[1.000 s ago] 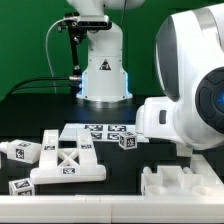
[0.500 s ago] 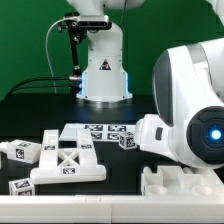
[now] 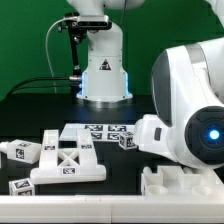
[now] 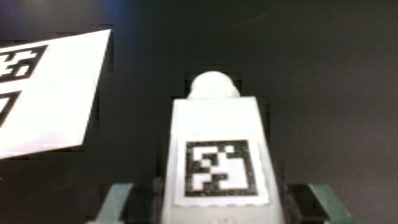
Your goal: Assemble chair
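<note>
In the wrist view a chunky white chair leg (image 4: 217, 130) with a rounded peg at its far end and a square black-and-white tag lies on the black table. My gripper (image 4: 217, 203) straddles its near end, and both fingers (image 4: 125, 203) lie against its sides. It is shut on the leg. In the exterior view the arm's bulky white body (image 3: 190, 110) hides the gripper and this leg. Other chair pieces lie at that view's left: a cross-braced panel (image 3: 68, 166), a slab (image 3: 48, 144), a tagged leg (image 3: 20, 152) and a small tagged block (image 3: 128, 140).
The marker board (image 3: 98, 130) lies flat behind the loose pieces; its corner shows in the wrist view (image 4: 45, 90). A white notched block (image 3: 180, 182) stands at the front of the exterior view's right. The robot base (image 3: 104, 75) rises at the back.
The arm's wrist housing dropped lower and turned its blue light toward the camera, then held still. The loose pieces at the left have not moved.
</note>
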`<state>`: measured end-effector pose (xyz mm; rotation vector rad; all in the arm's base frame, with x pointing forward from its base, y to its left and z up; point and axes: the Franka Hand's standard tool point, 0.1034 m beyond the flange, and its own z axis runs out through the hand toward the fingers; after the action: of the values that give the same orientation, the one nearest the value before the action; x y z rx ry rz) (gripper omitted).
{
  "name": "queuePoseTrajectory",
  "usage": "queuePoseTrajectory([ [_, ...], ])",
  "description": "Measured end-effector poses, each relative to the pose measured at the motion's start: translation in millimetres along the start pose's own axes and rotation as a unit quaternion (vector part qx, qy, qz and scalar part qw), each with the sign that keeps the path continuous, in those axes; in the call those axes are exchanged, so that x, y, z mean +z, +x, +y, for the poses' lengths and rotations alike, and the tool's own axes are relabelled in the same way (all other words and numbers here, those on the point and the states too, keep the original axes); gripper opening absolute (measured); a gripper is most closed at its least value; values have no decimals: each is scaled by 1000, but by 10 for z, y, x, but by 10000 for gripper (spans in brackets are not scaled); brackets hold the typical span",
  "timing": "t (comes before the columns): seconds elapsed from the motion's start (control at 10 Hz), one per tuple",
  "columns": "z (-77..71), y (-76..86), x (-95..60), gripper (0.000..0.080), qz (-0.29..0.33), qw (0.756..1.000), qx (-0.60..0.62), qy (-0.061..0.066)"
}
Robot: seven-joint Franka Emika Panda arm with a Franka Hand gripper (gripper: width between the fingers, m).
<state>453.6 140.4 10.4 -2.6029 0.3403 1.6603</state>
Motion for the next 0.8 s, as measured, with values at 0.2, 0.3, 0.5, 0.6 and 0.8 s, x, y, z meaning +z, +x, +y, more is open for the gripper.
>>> queuePoseTrajectory([
  [0.2,96,-150,-230,285,3,1000,-9,5],
  [0.3,148,-270,-522,285,46,999,-25,11],
  [0.5,296,-655,-944,285,112,992,-50,14],
  [0.6,321,-715,-1052,285,149,987,-53,12],
  [0.8,213,-784,-980,285,210,977,-43,8],
])
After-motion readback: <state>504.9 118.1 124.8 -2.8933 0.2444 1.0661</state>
